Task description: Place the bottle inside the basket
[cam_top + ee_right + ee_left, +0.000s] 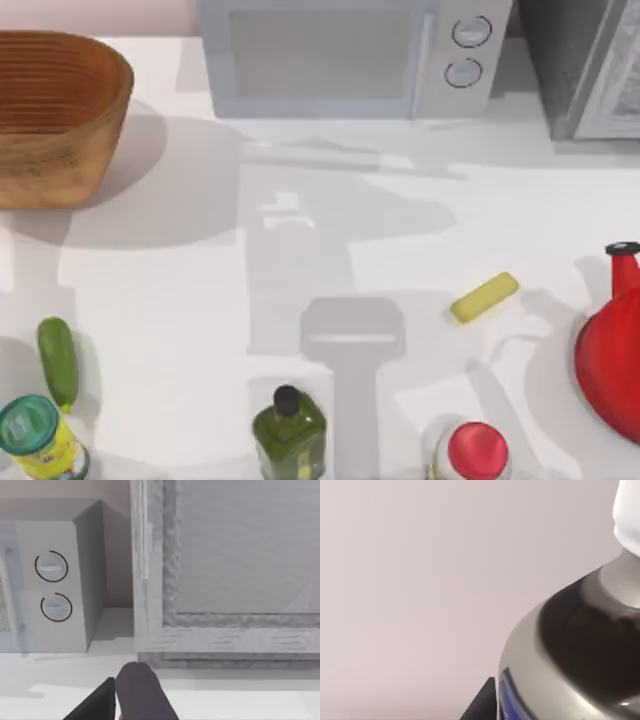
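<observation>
**Bottle held close to left wrist camera, basket waiting at far left**

Seen from above, going left to right: the basket sits at the table's far-left back corner, its hollow open and nothing visible inside. Along the front edge stand a green cucumber and a teal-lidded can, then an olive bottle near the middle, a red-capped jar, and — at the far right — a red jug; a yellow block lies farther back. A microwave stands at the back, with a grey cabinet to its right.

The left wrist view shows the bottle very near the lens — white cap, dark shoulder, blue label — against a plain pale wall. This suggests the left arm has it lifted, but whether its fingers are clamped on it cannot be told. The right gripper hangs near the microwave and cabinet; whether it is spread or pressed together cannot be told either.

Risks, as I judge them: the hold cannot be checked, so the bottle could slip during carrying. Released off-centre, it might strike the basket's rim and topple outside. Too low an approach could knock the basket's wall.
</observation>
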{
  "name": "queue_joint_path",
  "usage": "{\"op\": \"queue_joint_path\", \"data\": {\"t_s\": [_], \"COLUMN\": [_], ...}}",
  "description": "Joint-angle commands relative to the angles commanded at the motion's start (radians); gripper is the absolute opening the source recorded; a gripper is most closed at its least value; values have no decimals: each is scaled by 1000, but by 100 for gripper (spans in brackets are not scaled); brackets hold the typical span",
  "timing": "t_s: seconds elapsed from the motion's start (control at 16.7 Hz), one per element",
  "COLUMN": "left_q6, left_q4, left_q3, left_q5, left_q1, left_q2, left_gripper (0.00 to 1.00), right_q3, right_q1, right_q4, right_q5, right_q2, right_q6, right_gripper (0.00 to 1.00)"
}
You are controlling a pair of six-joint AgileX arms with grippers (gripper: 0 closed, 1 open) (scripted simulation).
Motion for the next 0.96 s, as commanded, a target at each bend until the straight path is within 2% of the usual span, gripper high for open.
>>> {"op": "queue_joint_path", "data": {"t_s": [0.6,0.96], "left_q6": [0,0], "left_q4": [0,0], "left_q3": [0,0], "left_q5": [0,0], "left_q1": [0,0], "left_q2": [0,0], "left_gripper": [98,100], "right_q3": [0,0], "right_q1": [0,0], "right_q4": [0,0], "right_q5": [0,0], "right_q2": [0,0], "right_q6": [0,0], "right_gripper": [100,100]}}
